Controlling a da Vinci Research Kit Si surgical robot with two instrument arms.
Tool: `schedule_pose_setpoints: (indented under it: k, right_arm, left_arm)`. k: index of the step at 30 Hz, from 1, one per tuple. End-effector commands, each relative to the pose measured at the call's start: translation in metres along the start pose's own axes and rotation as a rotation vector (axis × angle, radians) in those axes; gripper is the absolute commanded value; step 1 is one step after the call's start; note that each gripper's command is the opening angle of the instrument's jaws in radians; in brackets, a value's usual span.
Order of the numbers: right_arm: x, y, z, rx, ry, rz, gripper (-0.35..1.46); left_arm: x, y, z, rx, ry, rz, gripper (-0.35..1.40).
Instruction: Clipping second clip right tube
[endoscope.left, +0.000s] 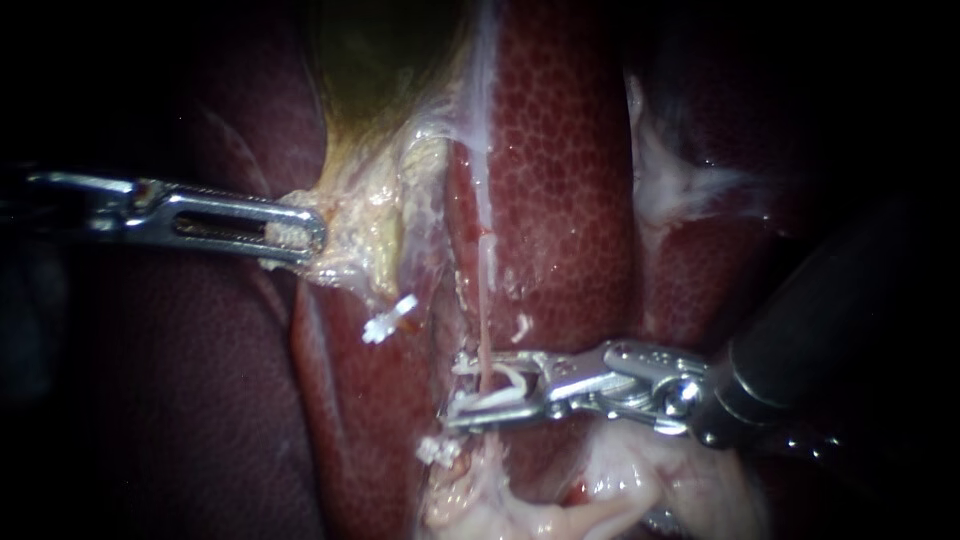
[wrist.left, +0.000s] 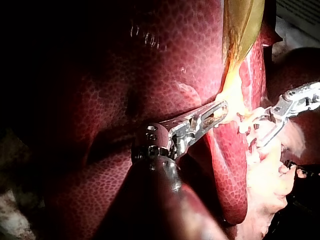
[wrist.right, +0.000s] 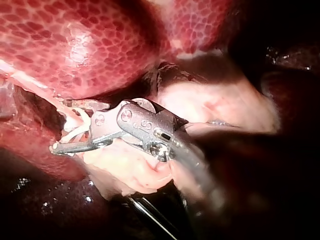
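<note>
The shaft of the left instrument (endoscope.left: 316, 236) was lost in darkness at the endoscope view's left edge. The lower half of its claw lay hidden beneath the upper half where it gripped the pale yellow tissue (endoscope.left: 375, 215). The thin pink tube (endoscope.left: 485, 322) was hidden where it crossed behind the white plastic clip (endoscope.left: 492, 400) clamped in the claw of the right instrument (endoscope.left: 455, 392). The greenish gallbladder (endoscope.left: 378, 60) was cut off by that view's top edge. In the right wrist view, the right instrument's shaft was blurred nearest the camera.
</note>
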Motion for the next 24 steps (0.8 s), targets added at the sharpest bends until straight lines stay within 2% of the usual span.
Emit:
schedule_pose_setpoints:
  k: [1,12,15,19,24]
  right_arm:
    - [0.0000,0.0000,0.0001,0.001,0.000,-0.001,0.53]
    - [-0.0002,0.0000,-0.0001,0.014,-0.006,-0.003,0.34]
    - [-0.0002,0.0001,-0.0001,0.018,-0.008,0.003,0.22]
    - [-0.0004,0.0004,-0.0005,0.035,-0.015,0.030,-0.06]
    - [-0.0004,0.0008,-0.0008,0.046,-0.020,0.035,-0.27]
  left_arm:
    - [0.0000,0.0000,0.0001,0.000,0.000,0.000,-0.35]
    - [0.0000,0.0000,0.0001,0.000,0.000,0.000,-0.35]
    - [0.0000,0.0000,0.0001,0.000,0.000,0.000,-0.35]
    - [0.0000,0.0000,0.0001,0.000,0.000,0.000,-0.35]
    - [0.0000,0.0000,0.0001,0.000,0.000,0.000,-0.35]
